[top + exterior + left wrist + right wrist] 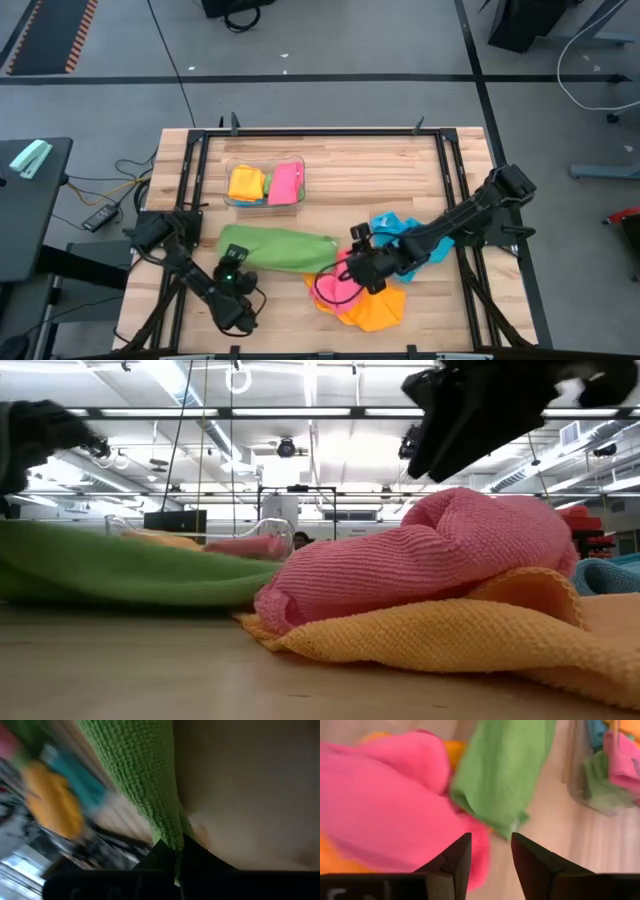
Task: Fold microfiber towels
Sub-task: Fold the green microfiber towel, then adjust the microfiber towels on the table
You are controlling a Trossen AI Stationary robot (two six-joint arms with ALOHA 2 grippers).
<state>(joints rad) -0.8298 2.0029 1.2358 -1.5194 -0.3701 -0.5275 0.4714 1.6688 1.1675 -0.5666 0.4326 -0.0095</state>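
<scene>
A green microfiber towel [278,248] lies stretched across the middle of the table. My left gripper [233,266] is shut on its left near end, and the left wrist view shows the green cloth [145,780] running into the fingers. To the right, a pink towel [335,287] rests on an orange-yellow towel [378,308], with a blue towel [393,228] beside them. My right gripper [491,837] hovers open just above the pink towel [385,805], touching nothing. My left gripper pinches the green towel's edge [172,837] between its two fingers, at the towel's left near end. The fingers come slanting down from the near left. I cannot tell whether they hold one layer or several. The rest of the towel lies on the table.
A clear plastic bin [264,200] at the far left holds a yellow cloth [246,183] and a pink cloth [284,184]. Black frame rails [190,170] run along the table's left, right and far sides. Bare wood lies between the bin and the green towel.
</scene>
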